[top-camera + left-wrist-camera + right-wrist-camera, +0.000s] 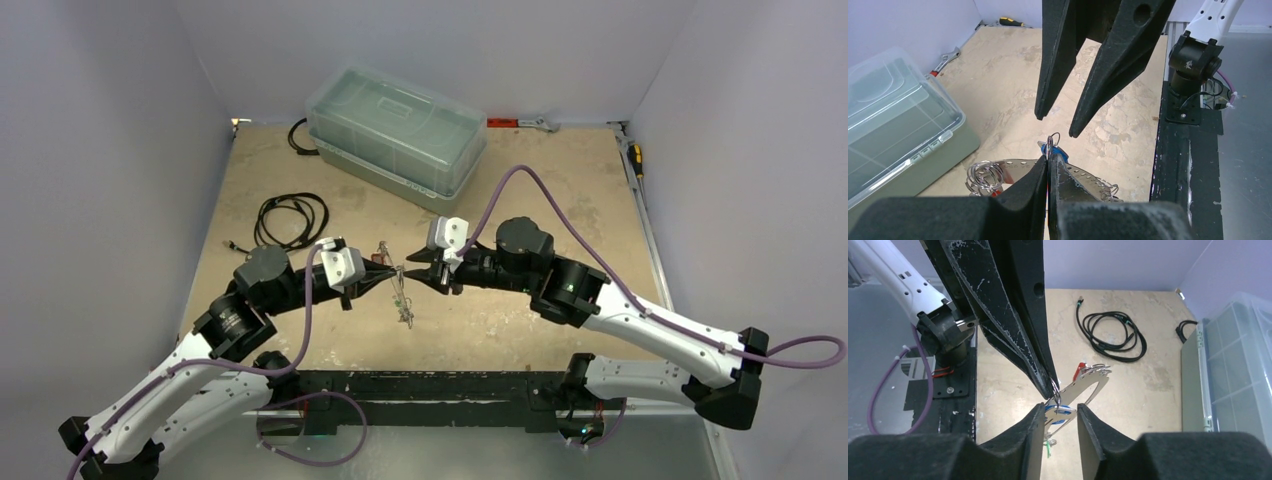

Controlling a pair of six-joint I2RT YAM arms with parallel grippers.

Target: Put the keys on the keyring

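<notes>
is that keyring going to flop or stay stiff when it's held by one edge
It probably stays stiff: the keyring looks like a flat metal plate and shows no sag while pinched at its edge by the shut left hand. The wire loops hang loose, so they would likely swing.
</notes>
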